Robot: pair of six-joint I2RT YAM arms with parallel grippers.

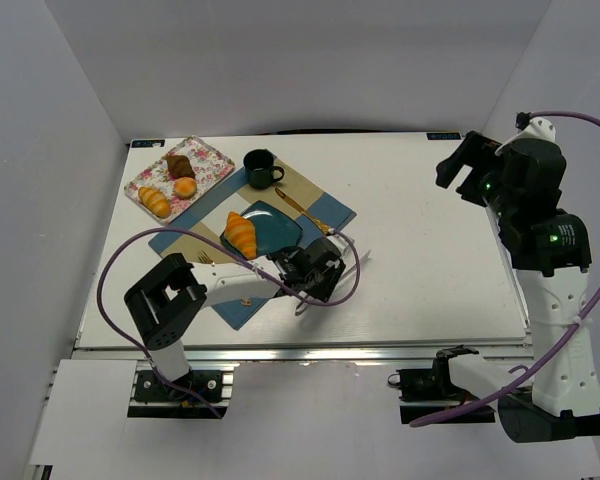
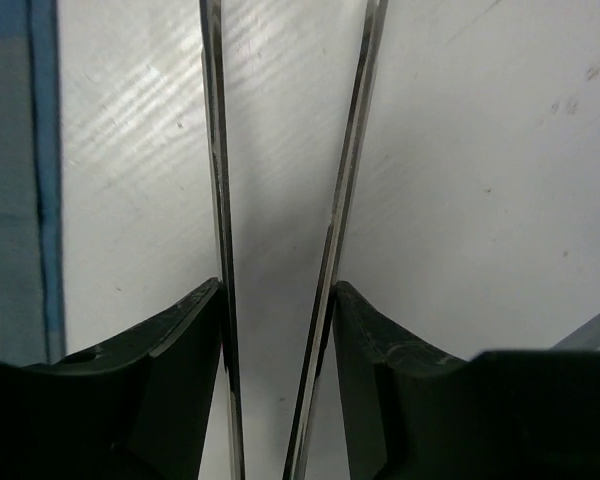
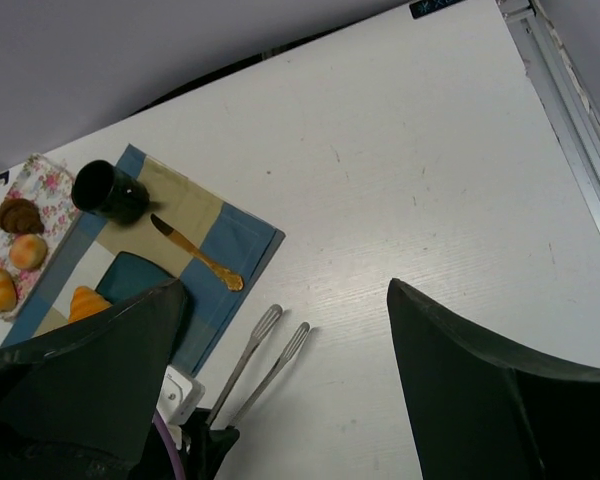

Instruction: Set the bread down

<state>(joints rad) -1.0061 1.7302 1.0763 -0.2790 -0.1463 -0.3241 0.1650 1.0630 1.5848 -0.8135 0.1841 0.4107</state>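
Centre left of the top view, the golden-orange ridged croissant [image 1: 241,234] sits on a dark teal square plate [image 1: 280,228], over a cloth placemat [image 1: 325,205] checked in blue and tan. In the upper left, a rectangular tray [image 1: 208,160] has pink flowers on white. The round cup [image 1: 260,168] is dark green, the table knife [image 1: 300,209] gold, the thin metal tongs [image 3: 270,318] silver and the table [image 1: 430,250] white.

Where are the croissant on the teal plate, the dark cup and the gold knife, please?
croissant [image 1: 241,235]: top external view, middle of its ridged crust.
dark cup [image 1: 259,165]: top external view, inside its mouth.
gold knife [image 3: 209,261]: right wrist view, on its handle.
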